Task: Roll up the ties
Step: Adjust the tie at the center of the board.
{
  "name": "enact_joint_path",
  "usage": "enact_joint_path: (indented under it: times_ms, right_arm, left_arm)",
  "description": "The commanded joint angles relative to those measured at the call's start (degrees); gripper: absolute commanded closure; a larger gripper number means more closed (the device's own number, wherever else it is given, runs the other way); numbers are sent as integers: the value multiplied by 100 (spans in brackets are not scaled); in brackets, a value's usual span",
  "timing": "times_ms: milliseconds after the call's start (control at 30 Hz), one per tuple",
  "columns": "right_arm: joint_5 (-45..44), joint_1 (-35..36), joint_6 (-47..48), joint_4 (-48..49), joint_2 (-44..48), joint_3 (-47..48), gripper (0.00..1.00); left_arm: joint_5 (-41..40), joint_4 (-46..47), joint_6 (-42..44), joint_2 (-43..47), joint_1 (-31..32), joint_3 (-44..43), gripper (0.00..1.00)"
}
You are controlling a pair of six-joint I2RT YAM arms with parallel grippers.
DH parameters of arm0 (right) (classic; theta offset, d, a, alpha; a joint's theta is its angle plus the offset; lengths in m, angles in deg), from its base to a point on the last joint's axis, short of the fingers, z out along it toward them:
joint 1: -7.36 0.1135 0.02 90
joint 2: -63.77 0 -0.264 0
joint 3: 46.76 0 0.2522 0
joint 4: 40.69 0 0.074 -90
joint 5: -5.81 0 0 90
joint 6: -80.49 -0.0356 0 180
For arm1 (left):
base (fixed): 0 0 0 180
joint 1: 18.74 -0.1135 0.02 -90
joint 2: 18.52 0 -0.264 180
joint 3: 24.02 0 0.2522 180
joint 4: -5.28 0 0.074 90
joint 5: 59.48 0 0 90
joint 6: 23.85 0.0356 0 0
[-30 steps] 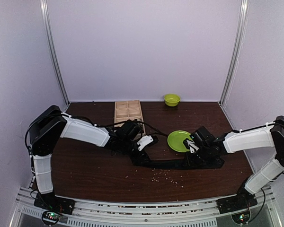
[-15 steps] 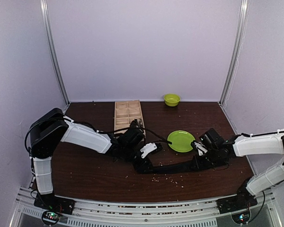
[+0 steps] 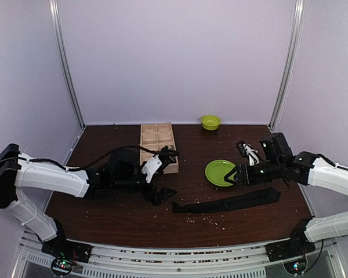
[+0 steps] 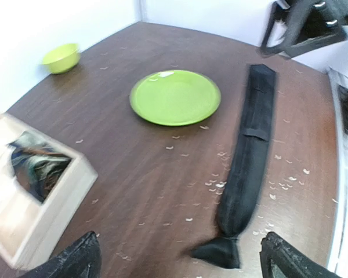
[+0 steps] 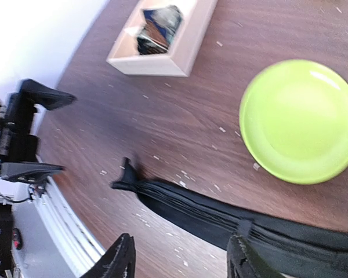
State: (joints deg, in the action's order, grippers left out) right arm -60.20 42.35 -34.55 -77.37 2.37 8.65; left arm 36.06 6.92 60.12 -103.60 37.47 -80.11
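Black and empty, our left gripper hangs low over the table with its jaws spread wide; our right gripper is parted too, with nothing between its fingers, and sits above the wood by the green plate. Between them lies the tie, touching neither gripper; it is stretched flat and nearly straight across the near part of the table, just in front of the plate. Its narrow, puckered end points toward our left gripper; its broader, square end lies under our right arm. We judge it is laid out this way so that a roll can start cleanly from one end; no turn is wound yet. That puckered tip looks likely to start a roll crooked unless it is smoothed first. Farther out stands the wooden box; the dark bundle in its nearest compartment may be a tie already rolled, though we cannot tell. Pale crumbs dot the wood; a small green bowl sits near the back wall.
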Motion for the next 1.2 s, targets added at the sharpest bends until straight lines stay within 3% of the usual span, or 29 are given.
enact_joint_path:
  times_ms: [0,67,200,300,667,767,933,1167]
  right_arm:
    - [603,122,-167,642,-396,333,50]
    - [708,312,-287,759,-850,513,57]
    - [634,787,-515,1105,-1654,701,69]
    - [622,1073,-695,1350,-2260,827,76]
    - [419,1456,-605,1484,-3845,1312,83]
    - [378,1533,-544,1331,-3979,1400,86]
    - [353,1590,-550,1350,-4239,1366,90]
    - [288,1654,-542,1400,-4471,1291,94]
  left_arm:
    - [-301,-390,243,-274,-108,-374,2]
    - [519,-1081,589,-634,-235,-731,2]
    - [793,149,668,-476,-136,190,2]
    - [925,356,872,-647,-128,418,2]
    - [1309,887,1381,-1704,-127,313,14]
    - [1429,882,1503,-1874,-127,208,22]
    - [1574,904,1593,-2059,-127,97,44]
    - [1714,929,1534,-2067,-127,34,56]
